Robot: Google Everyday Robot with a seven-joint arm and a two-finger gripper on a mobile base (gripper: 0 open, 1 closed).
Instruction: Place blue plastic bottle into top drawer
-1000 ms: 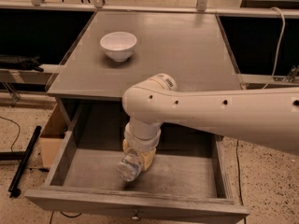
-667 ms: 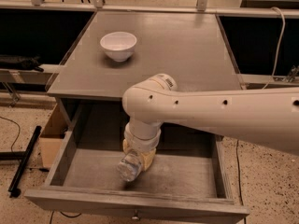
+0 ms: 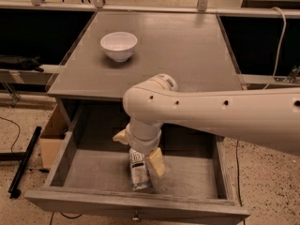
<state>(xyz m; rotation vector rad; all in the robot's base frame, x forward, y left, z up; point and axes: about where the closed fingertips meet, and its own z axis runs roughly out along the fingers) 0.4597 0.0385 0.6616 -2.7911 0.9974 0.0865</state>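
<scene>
One gripper [image 3: 139, 155] hangs inside the open drawer [image 3: 187, 178], near its front edge, fingers [image 3: 157, 163] spread apart. The bottle [image 3: 139, 173] lies on the drawer floor between them, just short of the front wall. A bowl [image 3: 119, 45] sits near the table's [image 3: 187, 55] rear-left corner
</scene>
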